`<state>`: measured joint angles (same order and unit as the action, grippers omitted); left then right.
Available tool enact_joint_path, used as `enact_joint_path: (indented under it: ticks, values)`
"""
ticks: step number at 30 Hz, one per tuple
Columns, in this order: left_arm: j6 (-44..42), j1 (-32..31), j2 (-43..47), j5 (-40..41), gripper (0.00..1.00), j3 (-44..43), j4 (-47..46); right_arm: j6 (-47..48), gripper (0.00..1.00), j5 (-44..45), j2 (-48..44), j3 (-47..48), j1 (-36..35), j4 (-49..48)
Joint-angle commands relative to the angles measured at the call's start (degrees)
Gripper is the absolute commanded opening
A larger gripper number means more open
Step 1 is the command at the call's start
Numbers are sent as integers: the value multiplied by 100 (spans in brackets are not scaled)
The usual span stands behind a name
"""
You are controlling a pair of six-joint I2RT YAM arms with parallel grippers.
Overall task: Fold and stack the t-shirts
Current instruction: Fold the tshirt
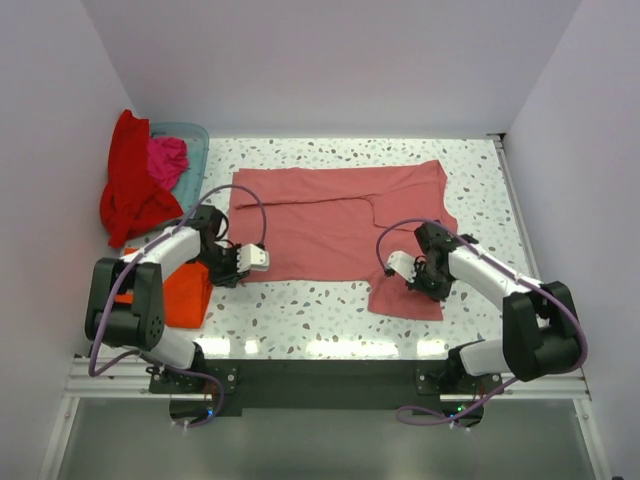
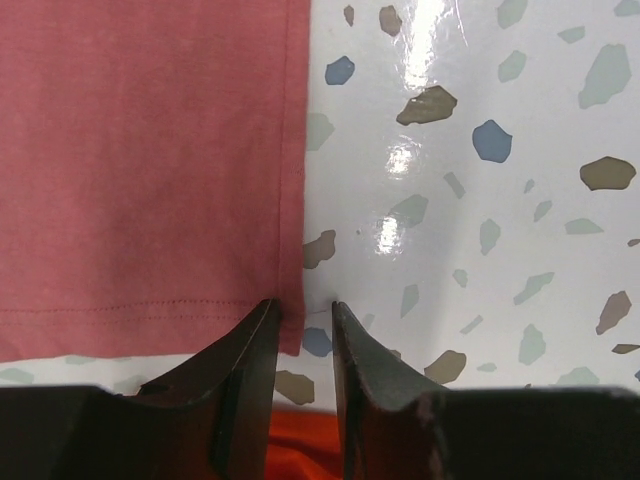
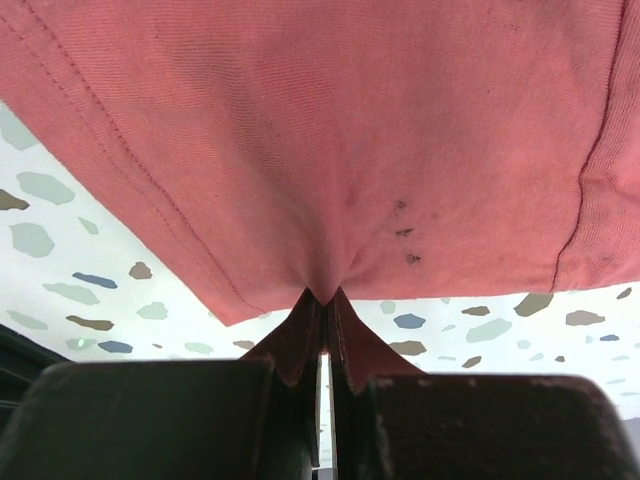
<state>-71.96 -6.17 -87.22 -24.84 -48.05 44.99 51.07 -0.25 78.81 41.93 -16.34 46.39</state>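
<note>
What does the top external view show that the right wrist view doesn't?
Only top external: the blue basket with the red t-shirt and magenta t-shirt, the orange t-shirt, and the left hand at the near-left corner of the pink t-shirt. Only right wrist: the right hand shut, pinching a fold of cloth, with small dark specks nearby. Both: the pink t-shirt on the speckled table.

A glossy white surface (image 1: 300,312) flecked with grey, brown and blue chips fills the middle of the booth. Plain pale walls close it in: a back wall (image 1: 330,60), a left wall (image 1: 45,150) and a right wall (image 1: 595,130). Bright light glares in patches near the front. A metal rail (image 1: 100,378) borders the near edge, with a dull grey panel (image 1: 320,450) below.
</note>
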Motion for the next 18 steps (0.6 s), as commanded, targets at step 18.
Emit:
enact_joint_path:
  ticks: [18]
  values:
    - [-793, -95, 758, 208, 0, 376, 352, -211, 0, -327, -1261, 447, -1, 1451]
